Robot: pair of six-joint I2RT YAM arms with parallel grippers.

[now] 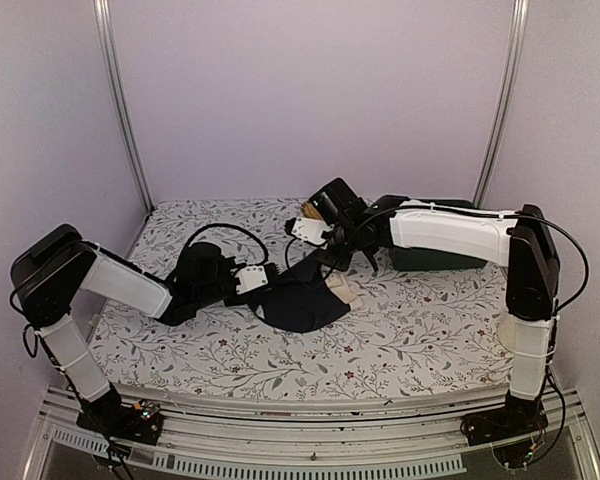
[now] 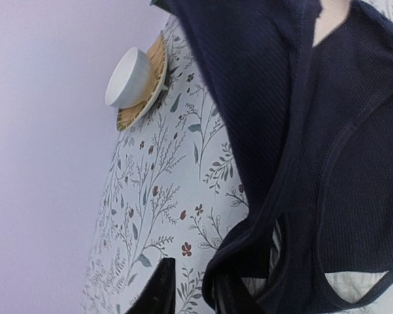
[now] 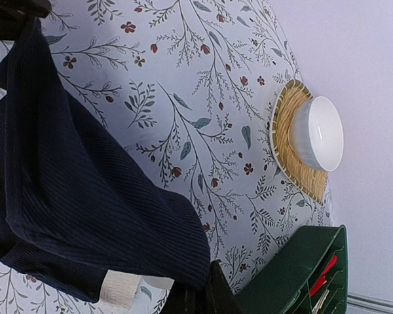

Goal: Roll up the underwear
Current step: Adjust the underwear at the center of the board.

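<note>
Dark underwear [image 1: 302, 303] in middle of floral-print counter [image 1: 420, 340], between two arms, partly lifted off surface, pale lining patch showing. Right pincer [image 3: 198, 299] clamped tight on one edge, fabric hanging from it in slack sheet. Left pincer [image 2: 193, 296] at opposite side, fingers narrowly apart, hem bunched against one finger; cannot tell if pinched. White bowl [image 3: 319, 133] sits on woven mat [image 3: 289, 140] near wall, well apart from garment. Green box [image 3: 295, 278] near mat.
</note>
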